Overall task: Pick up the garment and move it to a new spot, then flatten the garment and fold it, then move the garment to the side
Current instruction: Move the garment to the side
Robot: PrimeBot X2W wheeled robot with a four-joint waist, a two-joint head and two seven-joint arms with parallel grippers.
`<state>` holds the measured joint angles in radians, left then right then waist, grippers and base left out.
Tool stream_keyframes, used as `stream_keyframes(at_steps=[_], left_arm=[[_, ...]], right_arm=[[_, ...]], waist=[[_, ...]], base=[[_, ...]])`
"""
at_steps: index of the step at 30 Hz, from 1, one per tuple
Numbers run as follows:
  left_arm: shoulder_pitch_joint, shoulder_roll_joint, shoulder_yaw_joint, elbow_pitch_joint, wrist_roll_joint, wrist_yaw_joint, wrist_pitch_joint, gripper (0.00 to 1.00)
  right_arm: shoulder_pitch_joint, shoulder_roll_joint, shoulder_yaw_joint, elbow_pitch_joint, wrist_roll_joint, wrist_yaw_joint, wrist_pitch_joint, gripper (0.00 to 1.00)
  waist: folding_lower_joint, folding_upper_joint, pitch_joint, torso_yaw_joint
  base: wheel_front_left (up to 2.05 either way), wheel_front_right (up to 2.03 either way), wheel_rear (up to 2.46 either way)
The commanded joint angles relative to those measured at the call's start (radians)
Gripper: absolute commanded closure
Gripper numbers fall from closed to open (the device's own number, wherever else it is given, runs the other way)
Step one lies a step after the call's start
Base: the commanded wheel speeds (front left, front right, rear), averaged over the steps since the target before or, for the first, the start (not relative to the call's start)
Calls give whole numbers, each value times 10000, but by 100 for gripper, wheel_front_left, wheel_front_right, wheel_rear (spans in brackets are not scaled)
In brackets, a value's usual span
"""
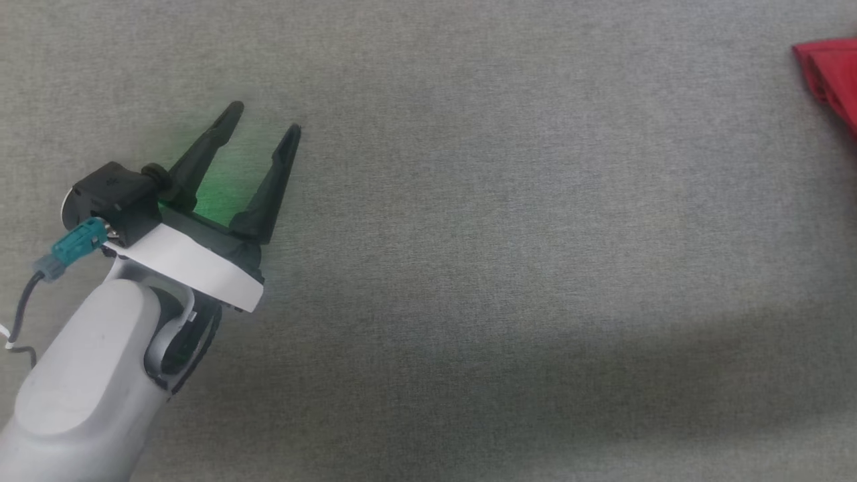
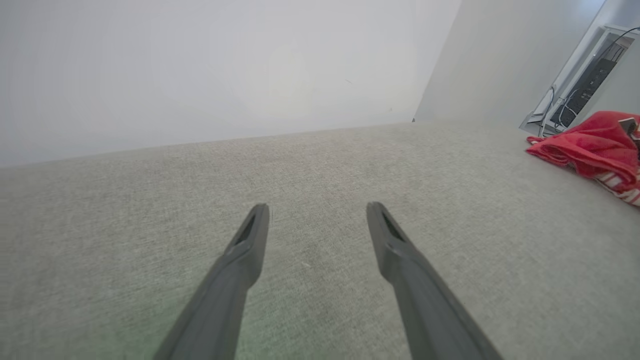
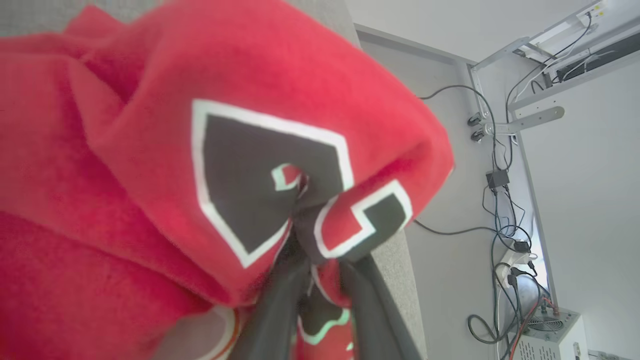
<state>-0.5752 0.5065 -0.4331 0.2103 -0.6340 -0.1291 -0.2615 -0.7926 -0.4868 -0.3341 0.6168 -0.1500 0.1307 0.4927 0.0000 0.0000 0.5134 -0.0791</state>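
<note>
The garment (image 1: 833,73) is a bright red shirt, and one corner of it shows at the far right edge of the head view. In the left wrist view the garment (image 2: 590,145) lies bunched at the right, with a striped white sleeve end below it. Up close in the right wrist view, the garment (image 3: 150,150) shows dark white-outlined lettering. My right gripper (image 3: 312,220) is opening at a gathered fold at that lettering, its tips buried in the cloth. My left gripper (image 1: 263,119) hovers open over bare grey surface at the left, far from the shirt, and its spread fingers (image 2: 255,235) hold nothing.
The grey fabric surface (image 1: 469,234) stretches between my left arm and the shirt. Its right edge (image 3: 395,260) drops off beside a wall with hanging cables and a white power box (image 3: 555,335). A wall-mounted rack (image 2: 580,85) stands beyond the shirt.
</note>
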Motion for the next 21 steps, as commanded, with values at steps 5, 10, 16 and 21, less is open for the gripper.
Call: stream_keyframes(at_steps=[5, 10, 16, 21], left_arm=[[18, -6, 270, 37, -132, -18, -41, 0], [444, -148, 832, 142, -117, -18, -41, 0], [1087, -278, 1445, 243, 163, -18, -39, 0], [1758, -489, 1971, 338, 295, -19, -41, 0]], right_arm=[[-303, 335, -532, -68, -690, -1, -320, 0], [-524, 688, -683, -236, -813, -1, -495, 0], [-481, 959, -328, -355, -661, -1, -875, 0], [-215, 1197, 81, -182, -208, -1, -1410, 0]], waist=[[0, 0, -177, 89], [0, 0, -643, 113], [0, 0, -1402, 254], [0, 0, -2152, 478]], base=[[0, 0, 0], [0, 0, 0], [0, 0, 0], [0, 0, 0]])
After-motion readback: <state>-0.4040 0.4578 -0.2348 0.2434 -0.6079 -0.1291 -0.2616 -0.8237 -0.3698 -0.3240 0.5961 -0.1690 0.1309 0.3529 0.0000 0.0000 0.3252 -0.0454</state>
